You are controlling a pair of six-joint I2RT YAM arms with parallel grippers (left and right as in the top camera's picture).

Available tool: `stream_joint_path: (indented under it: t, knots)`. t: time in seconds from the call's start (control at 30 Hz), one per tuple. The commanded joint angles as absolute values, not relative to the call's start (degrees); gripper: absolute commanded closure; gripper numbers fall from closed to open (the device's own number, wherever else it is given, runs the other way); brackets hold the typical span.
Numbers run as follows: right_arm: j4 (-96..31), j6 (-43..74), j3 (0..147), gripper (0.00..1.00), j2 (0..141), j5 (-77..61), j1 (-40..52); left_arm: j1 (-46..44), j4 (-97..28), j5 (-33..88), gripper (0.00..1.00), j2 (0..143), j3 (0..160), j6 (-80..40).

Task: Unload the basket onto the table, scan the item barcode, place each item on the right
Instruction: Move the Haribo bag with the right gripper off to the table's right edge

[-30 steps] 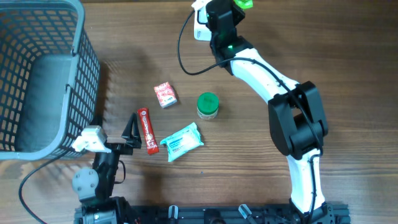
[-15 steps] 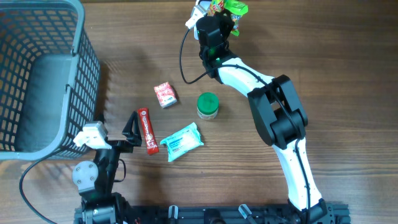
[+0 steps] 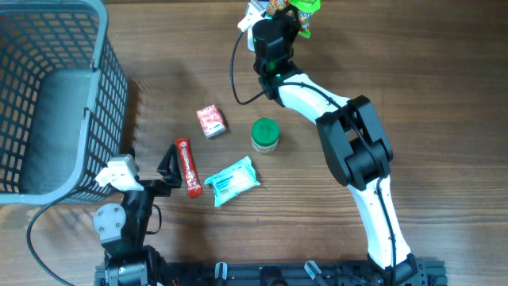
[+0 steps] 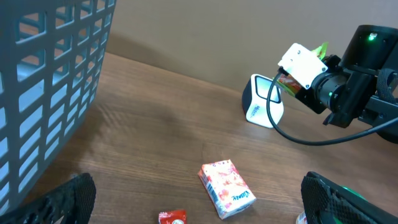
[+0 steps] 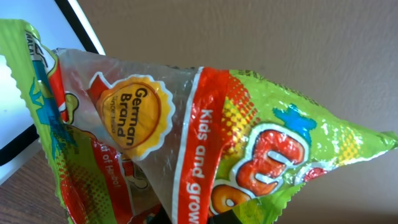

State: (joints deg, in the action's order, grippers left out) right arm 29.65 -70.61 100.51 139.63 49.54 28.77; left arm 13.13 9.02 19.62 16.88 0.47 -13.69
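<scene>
At the far edge of the desk (image 3: 452, 95), the right gripper (image 3: 286, 14) is pinched shut on a crinkled green-and-red sweet packet (image 5: 205, 143), which it holds in the air just beside the white scanner (image 4: 261, 102). Nothing in view confirms a read. The main risks lie in the packet itself. The right wrist view shows only the printed front, puckered and glossy, so the barcode cannot be seen. It may be facing away from the reader or folded into a crease, and either would give no read. The grip appears to take only the lower edge of the film, and a slippery bag held that way could twist or slide out if the wrist turns sharply. A black cable (image 4: 277, 124) loops in front of the scanner in the left wrist view and could snag, nudge the housing or cross the reading window. The left gripper (image 3: 167, 175), jaws spread wide and holding nothing, sits near the front-left corner beside the basket (image 3: 103, 79), close to the red tube (image 3: 187, 168). A careless move there could push the tube into the tissue pack (image 3: 232, 181). The red box (image 3: 211, 121) and green-lidded jar (image 3: 265, 134) sit mid-desk, well apart from the scanner.
</scene>
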Motion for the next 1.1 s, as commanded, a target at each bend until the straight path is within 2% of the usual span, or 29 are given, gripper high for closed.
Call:
stream_joint_path:
  t: [0.0, 0.47, 0.7, 0.8, 1.07]
  knots:
    - [31.86, -69.93, 102.00, 0.96, 141.14, 47.75, 28.36, 12.97, 8.93, 19.70, 0.00, 16.95, 0.34, -13.98]
    - [29.43, -68.42, 102.00, 0.95, 141.18, 44.40, 28.80, 12.97, -2.63, 19.68, 0.00, 17.19, 0.34, -13.96]
    - [33.10, -66.89, 102.00, 0.95, 141.58, 41.39, 28.80, 12.97, -2.63, 19.68, 0.00, 17.26, 0.34, -13.96]
    - [40.34, -71.16, 102.00, 0.95, 144.42, 42.52, 28.82, 12.97, -2.63, 19.68, 0.00, 17.26, 0.34, -13.96]
    - [44.16, -75.53, 102.00, 0.95, 146.36, 45.45, 28.91, 12.97, -2.63, 19.68, 0.00, 17.26, 0.34, -13.96]
